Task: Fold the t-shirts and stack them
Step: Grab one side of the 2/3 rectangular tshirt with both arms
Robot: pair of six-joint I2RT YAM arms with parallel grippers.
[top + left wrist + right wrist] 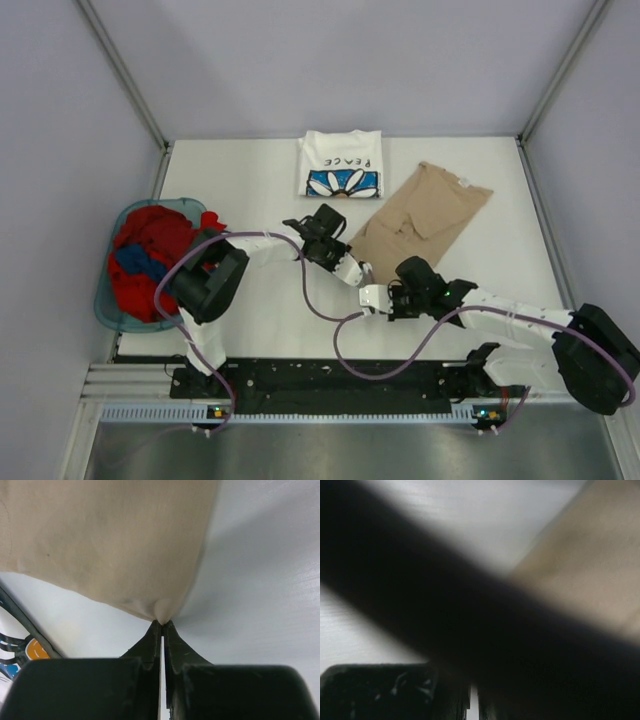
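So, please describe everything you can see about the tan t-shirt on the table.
The tan t-shirt is plain, soft beige cloth with no print. It lies loosely on the white table, partly folded and slanted, right of the folded daisy-print shirt without touching it. The left gripper is shut on its near corner, which puckers into a small peak. The right gripper is closed close by; its hold is unclear.

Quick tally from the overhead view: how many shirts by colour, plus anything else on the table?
Tan shirt, spread on the table: 1
White daisy-print shirt, folded at the far edge: 1
Red cloth in the basket: at least 1, bundled, exact count unclear
Blue cloth in the basket: at least 1, mostly buried
Teal basket: 1
Total: 5 at least, 4 shirts and 1 basket
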